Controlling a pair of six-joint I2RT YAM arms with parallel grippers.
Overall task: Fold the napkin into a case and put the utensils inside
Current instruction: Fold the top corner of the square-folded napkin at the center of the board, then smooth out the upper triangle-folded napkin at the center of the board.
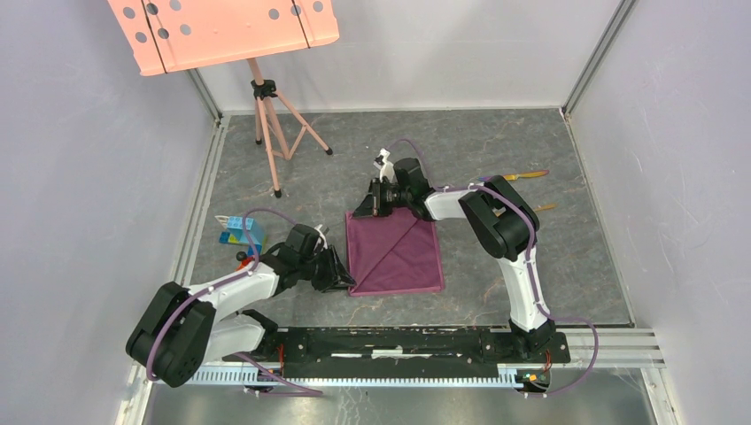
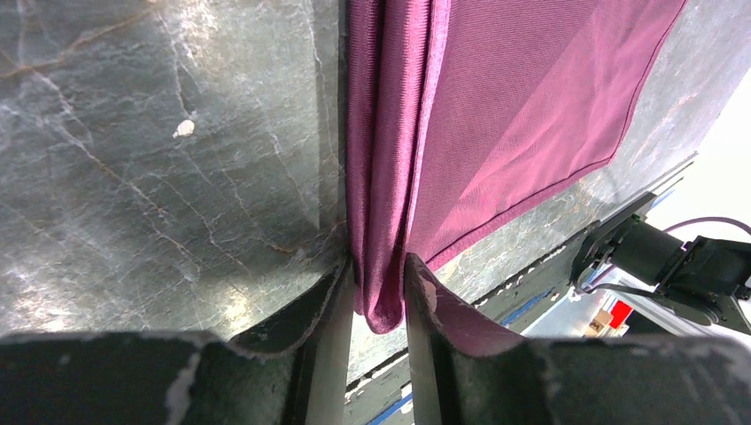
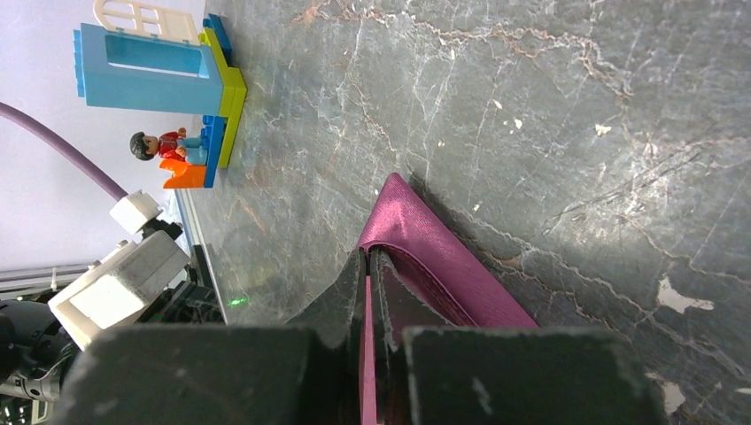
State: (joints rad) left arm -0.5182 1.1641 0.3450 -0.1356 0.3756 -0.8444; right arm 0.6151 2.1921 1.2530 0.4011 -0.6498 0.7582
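The plum-purple napkin lies flat mid-table with a diagonal crease across it. My left gripper is at its near-left corner. In the left wrist view a bunched fold of the napkin fills the gap of the left gripper, touching both fingers. My right gripper is at the far-left corner. In the right wrist view the right gripper is shut on a thin edge of the napkin. Two slim utensils lie far right, partly hidden behind the right arm.
A pink perforated board on a tripod stands at the back left. A blue-and-orange toy block sits left of the napkin. White walls enclose the table, and a metal rail runs along the near edge.
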